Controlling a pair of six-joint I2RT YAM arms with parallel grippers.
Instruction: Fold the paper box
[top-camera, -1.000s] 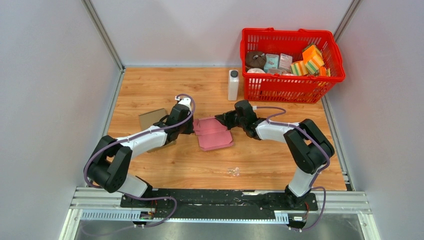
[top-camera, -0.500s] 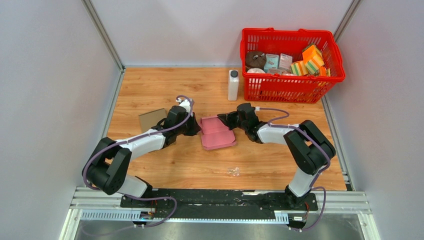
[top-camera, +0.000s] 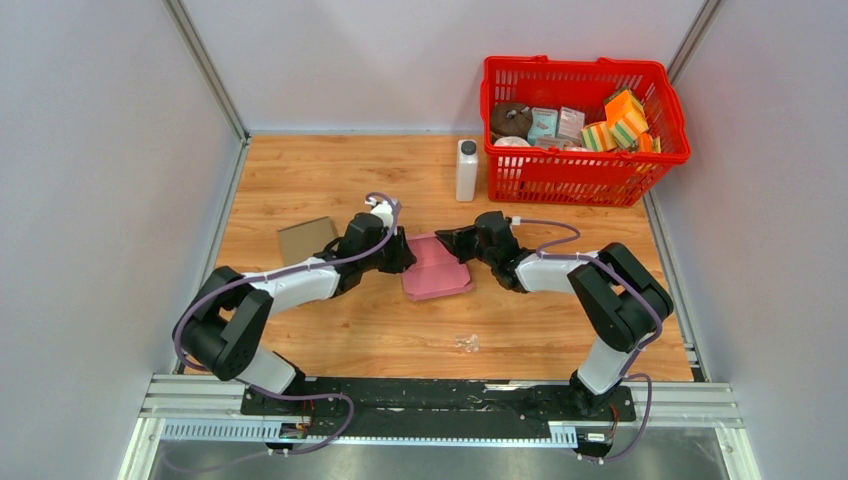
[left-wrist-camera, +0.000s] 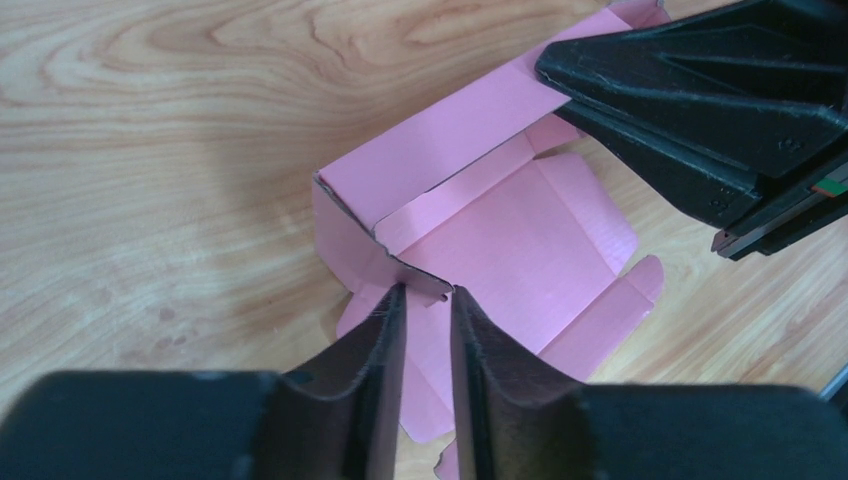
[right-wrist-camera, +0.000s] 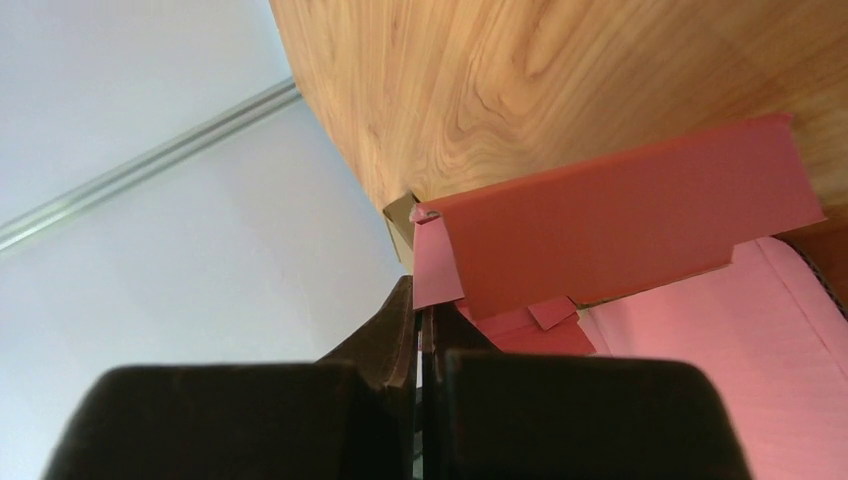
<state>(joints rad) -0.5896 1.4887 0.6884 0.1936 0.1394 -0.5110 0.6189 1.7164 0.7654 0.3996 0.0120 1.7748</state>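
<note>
Two grippers meeting at pink paper box, half-folded, middle of the top view, on wooden table. Left gripper low in its wrist view, jaws slightly parted, tips at a raised wall's edge. Right gripper pressed together, seemingly pinching a flap corner.

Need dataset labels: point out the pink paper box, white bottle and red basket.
pink paper box (top-camera: 438, 278), top external view, flat base panel
white bottle (top-camera: 466, 176), top external view, middle of body
red basket (top-camera: 580, 178), top external view, front wall
</note>
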